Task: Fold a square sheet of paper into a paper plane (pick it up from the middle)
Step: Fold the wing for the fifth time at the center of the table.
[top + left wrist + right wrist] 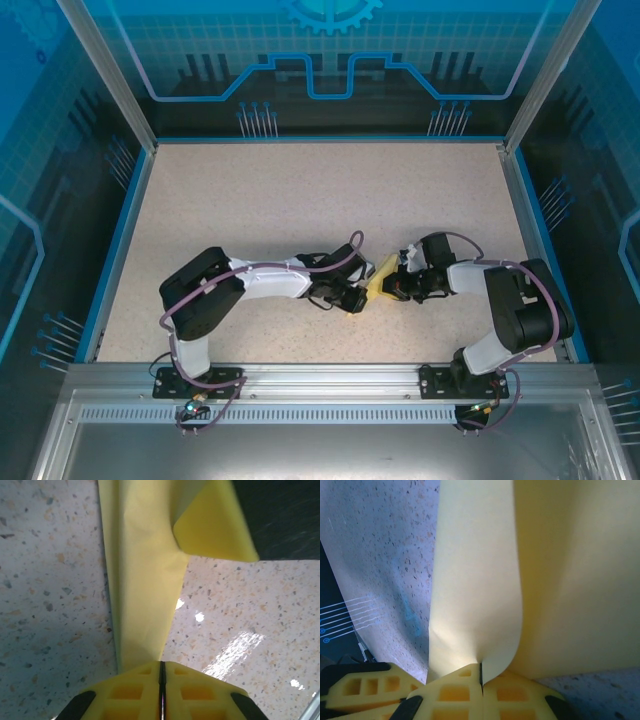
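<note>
- Folded yellow sheet [381, 283] sits over the table [300, 200], near-centre, spanning between both grippers.
- Left gripper [161, 667]: fingers together, over the sheet's narrow end.
- Right gripper [481, 670]: fingers together, pinching a curled fold.
- The right gripper's finger shows at the sheet's far end in the left wrist view.
- Open table surface runs toward the table's far and side edges.
</note>
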